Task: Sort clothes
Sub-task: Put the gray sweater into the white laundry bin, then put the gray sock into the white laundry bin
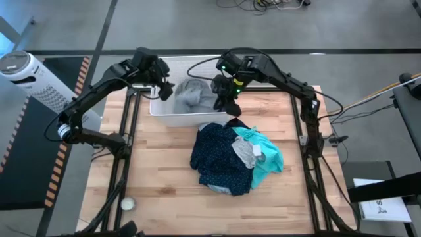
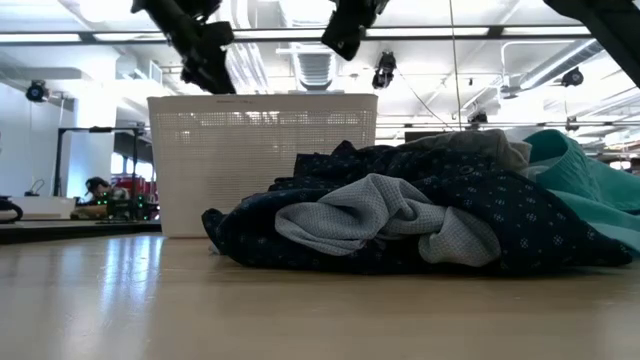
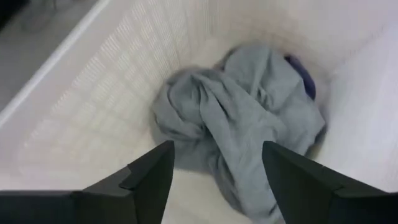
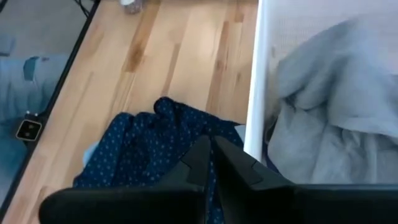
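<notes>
The left gripper (image 3: 214, 165) hangs partly open above the grey garment (image 1: 193, 95) in the basket (image 1: 172, 118), seemingly for dropping. The right gripper (image 4: 210, 155), fingers pinched together and empty, hovers at the pile's (image 1: 233, 158) twelve o'clock, probably for the next pick.

You are in a lab or industrial test bay, not a home. A wooden table (image 1: 164, 178) sits on a black metal frame (image 1: 125, 164) over grey concrete floor (image 1: 59, 20) with hazard-striped edging (image 1: 62, 155). Overhead you see exposed ducts (image 2: 315, 65), pipes and strip lights; a workbench with equipment (image 2: 110, 200) stands behind.
</notes>
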You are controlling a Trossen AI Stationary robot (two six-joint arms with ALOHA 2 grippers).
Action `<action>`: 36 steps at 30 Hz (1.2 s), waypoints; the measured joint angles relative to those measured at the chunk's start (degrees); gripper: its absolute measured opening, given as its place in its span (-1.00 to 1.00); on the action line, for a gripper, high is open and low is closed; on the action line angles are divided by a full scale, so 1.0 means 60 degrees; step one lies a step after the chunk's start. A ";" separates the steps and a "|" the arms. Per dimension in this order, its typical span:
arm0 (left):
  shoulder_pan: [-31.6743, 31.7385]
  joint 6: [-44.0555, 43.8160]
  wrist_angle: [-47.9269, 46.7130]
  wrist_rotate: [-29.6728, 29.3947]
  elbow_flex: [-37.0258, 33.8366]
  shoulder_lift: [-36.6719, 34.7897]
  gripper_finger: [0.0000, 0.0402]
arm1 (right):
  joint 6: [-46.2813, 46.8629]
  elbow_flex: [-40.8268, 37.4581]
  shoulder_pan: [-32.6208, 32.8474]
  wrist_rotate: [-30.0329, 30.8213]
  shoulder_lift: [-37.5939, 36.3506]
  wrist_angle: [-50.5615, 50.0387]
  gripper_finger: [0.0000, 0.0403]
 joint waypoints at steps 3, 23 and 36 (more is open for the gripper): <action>0.0000 -0.0014 -0.0420 -0.0002 0.0000 -0.0007 0.10 | -0.0226 -0.0253 0.0008 -0.0002 -0.0019 0.0149 -0.99; -0.0751 -0.0514 0.3024 0.2579 -0.1151 -0.2643 -0.98 | 0.0714 -0.8076 0.0547 0.1874 -0.5405 0.7602 -1.00; -0.3165 -0.0621 0.5728 0.2542 -0.4042 -0.4598 -1.00 | 0.1592 -1.2064 0.1659 0.5043 -0.8573 0.9064 -1.00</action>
